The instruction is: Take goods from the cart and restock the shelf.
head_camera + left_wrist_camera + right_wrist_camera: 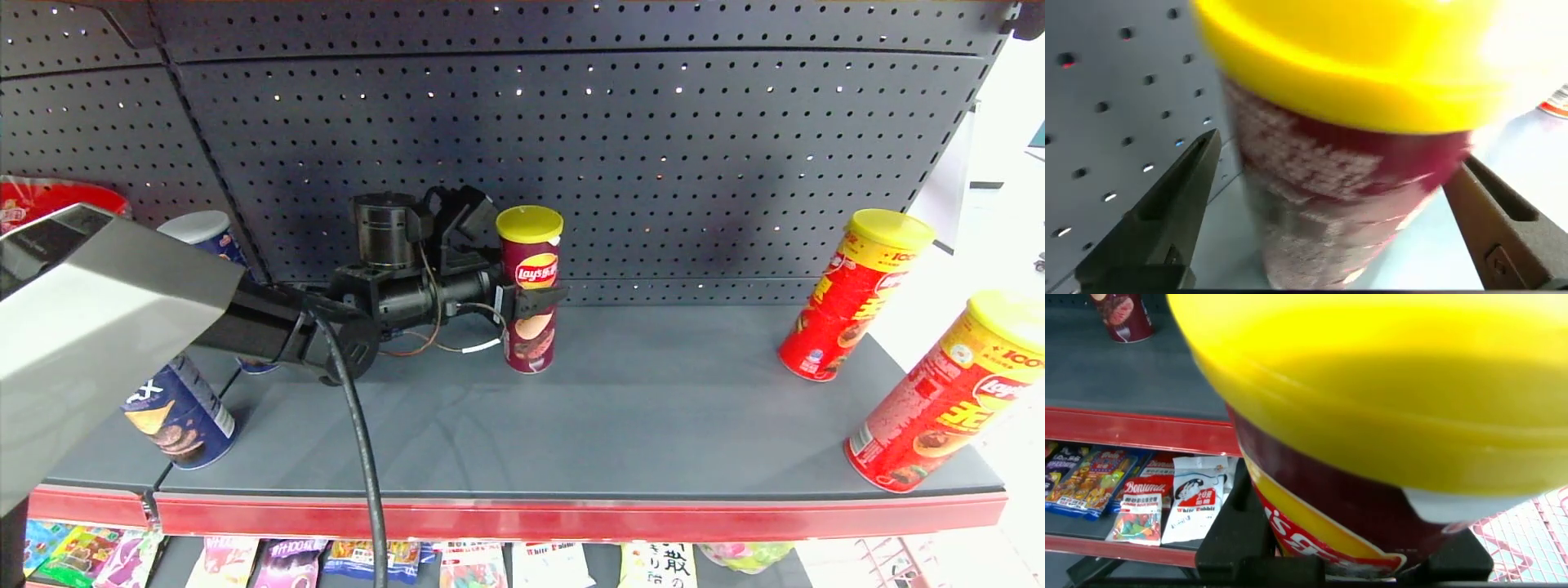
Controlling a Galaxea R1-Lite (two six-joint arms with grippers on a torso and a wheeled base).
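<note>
A maroon chips can (529, 286) with a yellow lid stands upright on the grey shelf (653, 425), near the pegboard back. My left gripper (535, 304) reaches in from the left and is open around its middle. In the left wrist view the can (1339, 204) sits between the two black fingers (1167, 212). My right gripper (1347, 559) is shut on a maroon chips can (1315, 506) with a yellow lid, held out in front of the shelf's red edge (1135, 425). The other maroon can (1123, 314) shows farther off in that view.
Two red chips cans (853, 294) (947, 392) lean at the shelf's right end. Blue cans (184, 408) (208, 233) and a red bag (49, 200) stand at the left. Snack bags (490, 563) fill the lower shelf. Bare shelf lies between the maroon can and the red ones.
</note>
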